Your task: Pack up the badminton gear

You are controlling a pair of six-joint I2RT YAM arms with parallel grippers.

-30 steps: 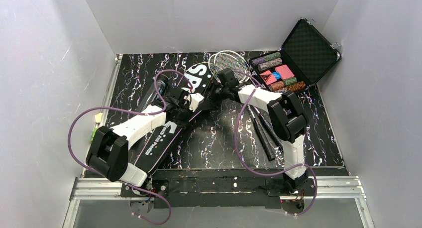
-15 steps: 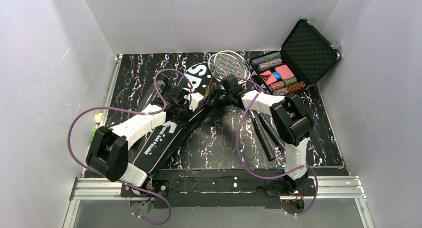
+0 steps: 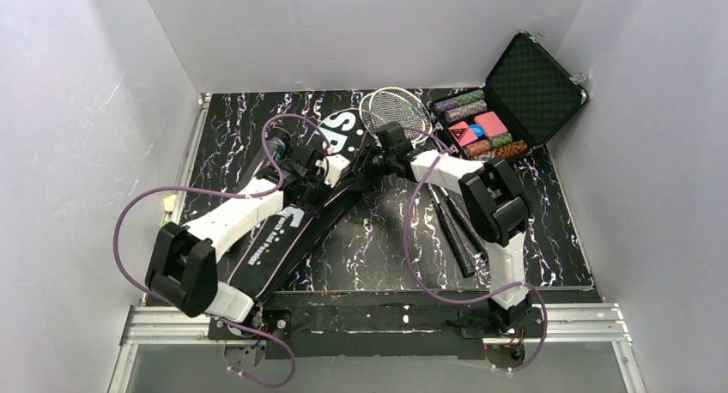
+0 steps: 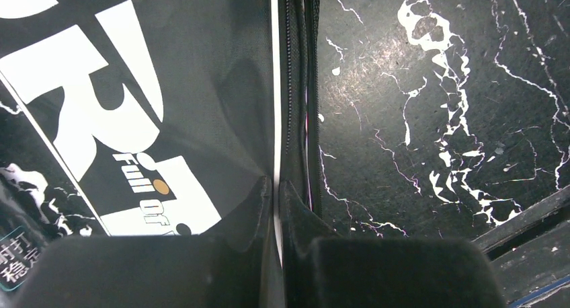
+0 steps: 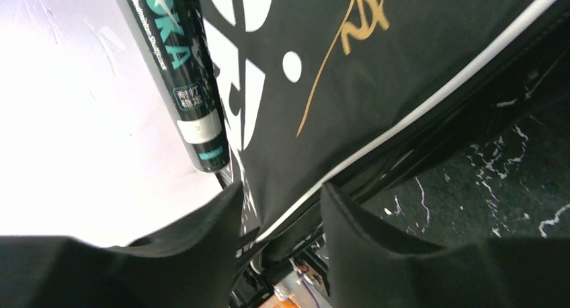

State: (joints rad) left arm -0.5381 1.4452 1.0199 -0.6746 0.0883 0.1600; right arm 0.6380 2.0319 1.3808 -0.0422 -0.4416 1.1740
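The long black "SPORT" bag (image 3: 283, 230) lies diagonally from near left to far centre. My left gripper (image 3: 342, 166) is shut on the bag's white-piped edge (image 4: 275, 153) by the zip. My right gripper (image 3: 371, 157) is open and straddles the same edge (image 5: 376, 143) a little farther up the bag. The black teal-printed tube (image 5: 176, 72) lies along the bag's far side, mostly hidden under the left arm in the top view (image 3: 273, 146). Two rackets (image 3: 395, 110) lie outside the bag, handles (image 3: 455, 230) pointing near right. No shuttlecocks show.
An open black case of poker chips (image 3: 502, 101) stands at the far right corner. A small green and yellow object (image 3: 164, 221) sits off the table's left edge. Purple cables loop over both arms. White walls close in on three sides.
The left arm has shifted slightly to the far left with the bag edge in its jaws. The right gripper moved a little toward the near right, then back to the bag's edge.
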